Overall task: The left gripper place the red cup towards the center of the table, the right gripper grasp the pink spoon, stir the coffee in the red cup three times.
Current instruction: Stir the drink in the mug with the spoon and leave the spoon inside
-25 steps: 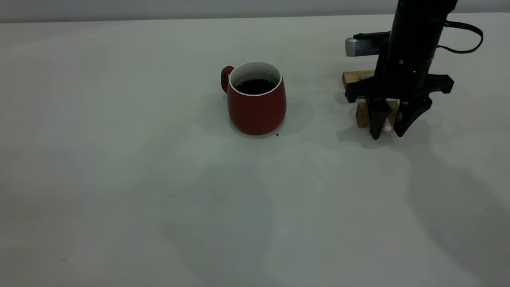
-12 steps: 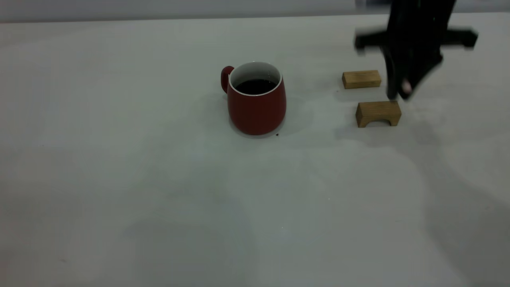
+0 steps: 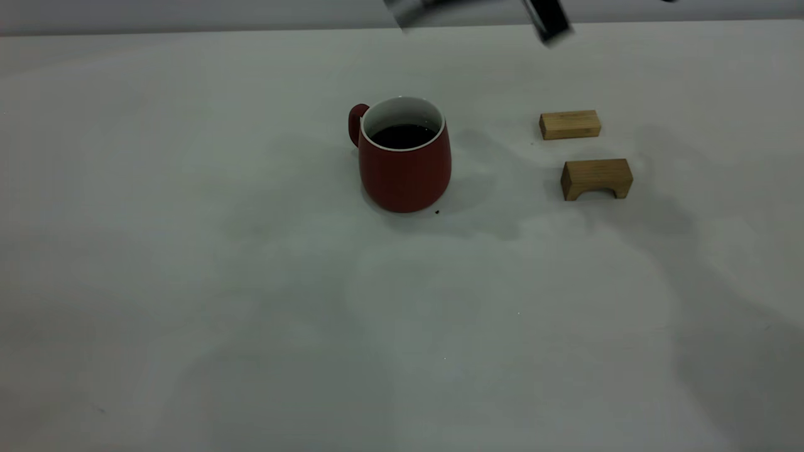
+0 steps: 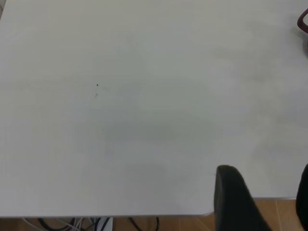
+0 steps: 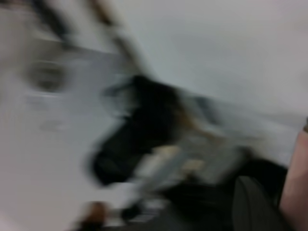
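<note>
The red cup (image 3: 405, 172) stands upright near the middle of the table (image 3: 251, 282), handle toward the far left, with dark coffee (image 3: 402, 135) inside. My right arm is high above the table, and the exterior view shows only a blurred dark piece of it (image 3: 548, 24) at the top edge. In the right wrist view, the pink spoon (image 5: 296, 185) shows as a pale pink handle beside a dark finger (image 5: 255, 204) of the right gripper (image 5: 276, 207). My left gripper (image 4: 267, 192) hangs open near the table's edge, away from the cup, holding nothing.
Two tan wooden blocks lie right of the cup: a flat one (image 3: 570, 124) farther back and an arched one (image 3: 596, 178) nearer. A small dark speck (image 3: 437, 212) lies by the cup's base. Cables and wooden floor show beyond the table edge (image 4: 144, 215).
The right gripper closed on the pink spoon at the wooden blocks, lifted it off them, and swung up and to the left, almost leaving the exterior view. Cup and blocks stayed put.
</note>
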Robot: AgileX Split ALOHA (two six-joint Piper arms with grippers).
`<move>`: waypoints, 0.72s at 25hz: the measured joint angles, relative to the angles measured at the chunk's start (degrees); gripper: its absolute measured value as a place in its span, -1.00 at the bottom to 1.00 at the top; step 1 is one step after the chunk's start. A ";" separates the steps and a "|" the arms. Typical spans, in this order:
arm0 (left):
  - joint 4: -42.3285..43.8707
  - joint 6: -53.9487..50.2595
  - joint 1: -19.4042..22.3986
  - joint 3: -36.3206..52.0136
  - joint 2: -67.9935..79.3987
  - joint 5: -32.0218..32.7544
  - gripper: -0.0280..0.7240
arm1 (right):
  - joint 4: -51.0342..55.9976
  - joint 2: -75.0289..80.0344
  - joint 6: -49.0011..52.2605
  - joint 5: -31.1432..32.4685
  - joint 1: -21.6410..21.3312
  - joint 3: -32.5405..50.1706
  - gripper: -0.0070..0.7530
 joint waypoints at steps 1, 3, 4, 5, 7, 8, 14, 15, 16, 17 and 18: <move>0.00 0.00 0.00 0.00 0.00 0.00 0.12 | 3.98 0.00 0.77 0.05 0.00 0.00 -0.67; 0.00 0.00 0.00 0.00 0.00 0.00 0.12 | 9.87 0.00 5.30 0.05 0.00 0.00 -0.67; 0.00 0.00 0.00 0.00 0.00 0.00 0.12 | 11.69 0.04 8.22 0.05 0.00 0.00 -0.67; 0.00 0.00 0.00 0.00 0.00 0.00 0.12 | 13.63 0.04 12.31 0.05 0.00 0.00 -0.67; 0.00 0.00 0.00 0.00 0.00 0.00 0.12 | 16.88 0.04 21.36 -0.08 0.33 0.00 -0.67; 0.00 0.00 0.00 0.00 0.00 0.00 0.12 | 18.47 0.11 24.97 -0.21 0.56 0.00 -0.67; 0.00 0.00 0.00 0.00 0.00 0.00 0.12 | 23.93 0.77 36.65 -1.76 2.24 0.00 -0.67; 0.00 0.00 0.00 0.00 0.00 0.00 0.12 | 24.75 1.37 36.94 -1.63 2.24 -0.13 -0.67; 0.00 0.00 0.00 0.00 0.00 0.00 0.12 | 25.27 2.20 37.13 -1.30 2.24 -0.49 -0.67; 0.00 0.00 0.00 0.00 0.00 0.00 0.12 | 25.73 3.53 37.26 -1.07 2.24 -0.97 -0.67; 0.00 0.00 0.00 0.00 0.00 0.00 0.12 | 25.87 5.13 37.31 -1.01 2.17 -1.40 -0.67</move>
